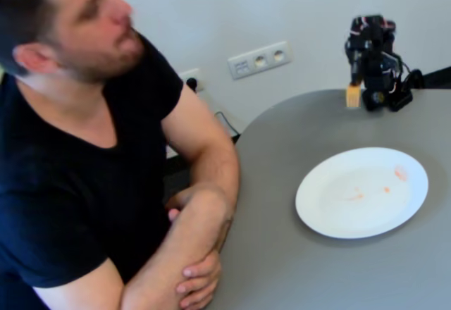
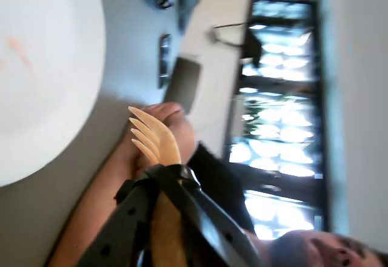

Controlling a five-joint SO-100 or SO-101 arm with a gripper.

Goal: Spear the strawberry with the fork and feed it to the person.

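The person (image 1: pixel 70 148) sits at the left with arms folded on the table edge and his head turned toward the right. My arm stands folded at the table's back right, where my gripper (image 1: pixel 357 81) is shut on the yellow fork (image 1: pixel 353 96), which hangs tines down. In the wrist view the gripper (image 2: pixel 167 173) clamps the fork (image 2: pixel 154 138); its tines are bare and point at the person's forearm (image 2: pixel 115 182). The white plate (image 1: pixel 310 208) carries only faint pinkish smears. The strawberry is not in view.
The grey round table (image 1: pixel 296 275) ends close to the person's arms. A white wall socket strip (image 1: pixel 259 59) and a plugged-in cable (image 1: pixel 192 83) lie behind. In the wrist view the plate (image 2: pixel 48 67) fills the upper left, with small dark items (image 2: pixel 165 60) beyond.
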